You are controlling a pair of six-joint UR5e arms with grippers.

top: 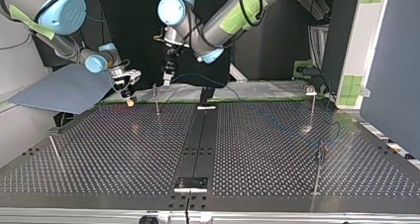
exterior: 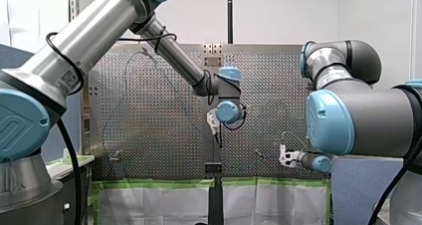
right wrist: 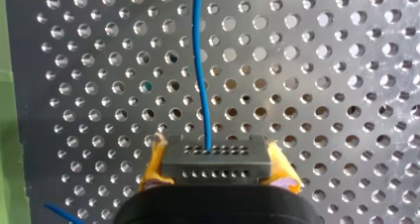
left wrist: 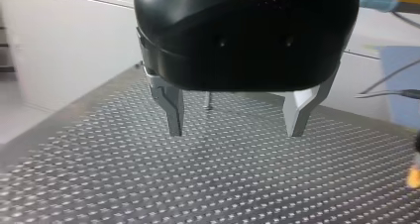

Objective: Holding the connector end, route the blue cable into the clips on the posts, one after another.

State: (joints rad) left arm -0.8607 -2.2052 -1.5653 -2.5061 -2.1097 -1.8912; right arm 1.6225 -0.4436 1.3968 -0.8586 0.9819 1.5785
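As only its wrist view shows, my right gripper (right wrist: 218,168) clamps the connector (right wrist: 216,157); my left gripper (left wrist: 235,131) gapes.

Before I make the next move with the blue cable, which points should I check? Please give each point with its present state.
1. The connector is clamped between the yellow pads of my right gripper: ok.
2. The blue cable leaves the connector without a kink: ok.
3. My left gripper is open, nothing between its fingers: ok.
4. The post ahead of it stands apart from it: ok.
5. The cable sits in the clip at the top view's right: cannot tell.
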